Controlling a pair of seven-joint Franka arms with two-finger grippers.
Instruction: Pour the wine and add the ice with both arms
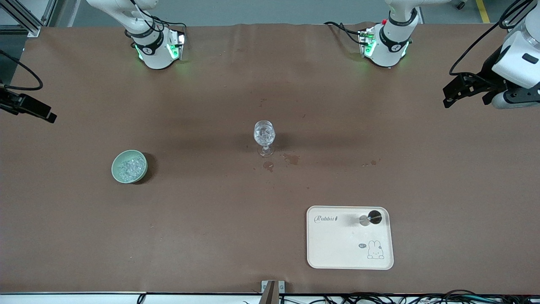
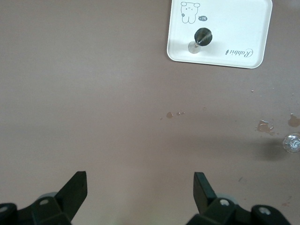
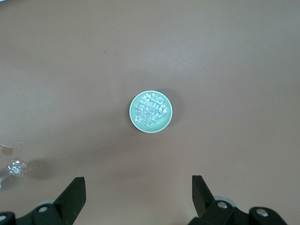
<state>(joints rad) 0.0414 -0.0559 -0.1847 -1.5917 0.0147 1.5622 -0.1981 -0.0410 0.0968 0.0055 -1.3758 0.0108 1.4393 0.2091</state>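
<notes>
A pale green bowl (image 1: 114, 169) holds several small clear chunks of ice (image 1: 130, 166) toward the right arm's end of the table. It also shows in the right wrist view (image 3: 132, 112), with the ice (image 3: 150, 110) in it. A clear stemmed glass (image 1: 264, 136) stands upright mid-table; I cannot tell what is in it. My right gripper (image 1: 49, 117) hangs open and empty over the table at the right arm's end, and its wrist view (image 3: 138, 185) shows it apart from the bowl. My left gripper (image 1: 446, 100) hangs open and empty over the left arm's end, as its wrist view (image 2: 140, 180) shows.
A cream tray (image 1: 337, 245) with a rabbit print lies nearer the front camera than the glass; a small dark and silver object (image 1: 370, 218) stands on it. Both show in the left wrist view, the tray (image 2: 234, 23) and the object (image 2: 202, 36). Wet stains (image 1: 291, 159) lie beside the glass.
</notes>
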